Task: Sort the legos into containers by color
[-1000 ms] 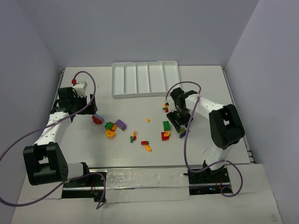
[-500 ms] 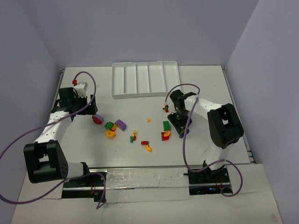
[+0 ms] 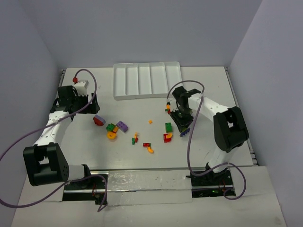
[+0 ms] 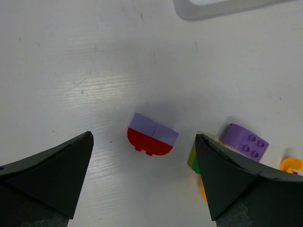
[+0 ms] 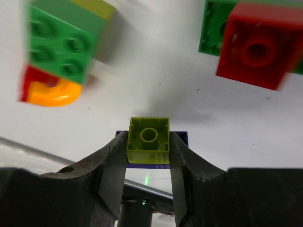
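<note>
The right gripper [image 5: 148, 150] is pinching a lime green lego [image 5: 148, 136] by its sides, well short of the white tray [image 3: 142, 97]. The left gripper [image 4: 143, 138] is hanging spread wide over a red-and-lilac lego [image 4: 152, 140].

White table [image 3: 213, 87]. White 5-compartment tray [image 3: 142, 96] at far edge, centre. Loose legos [image 3: 135, 138] spread mid-table:
- red half-round with lilac cap [image 3: 98, 120], left
- green/orange/purple cluster [image 3: 116, 126], touching yellow ring [image 3: 112, 136]
- small orange piece [image 3: 150, 121]
- red-and-orange pair [image 3: 148, 147]
- dark green brick [image 3: 168, 126] beside red brick [image 3: 167, 138]
- small mixed cluster [image 3: 167, 108] near tray's right end
</note>
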Motion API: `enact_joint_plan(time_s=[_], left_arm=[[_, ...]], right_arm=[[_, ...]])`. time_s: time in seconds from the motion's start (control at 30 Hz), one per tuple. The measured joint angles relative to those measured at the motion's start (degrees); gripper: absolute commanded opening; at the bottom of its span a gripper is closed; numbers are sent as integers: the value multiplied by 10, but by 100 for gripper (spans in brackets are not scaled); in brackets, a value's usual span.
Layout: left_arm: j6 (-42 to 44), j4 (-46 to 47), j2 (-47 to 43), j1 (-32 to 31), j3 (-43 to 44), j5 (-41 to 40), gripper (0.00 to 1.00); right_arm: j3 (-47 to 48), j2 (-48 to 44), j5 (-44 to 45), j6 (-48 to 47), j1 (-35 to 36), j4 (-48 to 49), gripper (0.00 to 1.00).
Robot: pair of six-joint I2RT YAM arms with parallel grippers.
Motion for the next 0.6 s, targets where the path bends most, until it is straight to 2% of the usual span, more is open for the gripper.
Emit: enact_joint_plan(time_s=[0.13, 0.27, 0.33, 0.47, 0.6], left_arm=[[-9, -7, -11, 0, 37, 53, 99], [-35, 1, -26, -13, 87, 116, 99], [-49, 12, -30, -36, 108, 132, 99], [-67, 25, -33, -128, 133, 138, 99], [-89, 45, -16, -214, 145, 137, 93]], right_arm=[[127, -17, -25, 11, -5, -39, 0], [275, -32, -59, 63, -20, 1, 0], [300, -48, -72, 103, -24, 34, 0], [302, -62, -105, 214, -28, 93, 0], [289, -44, -154, 338, -28, 156, 0]])
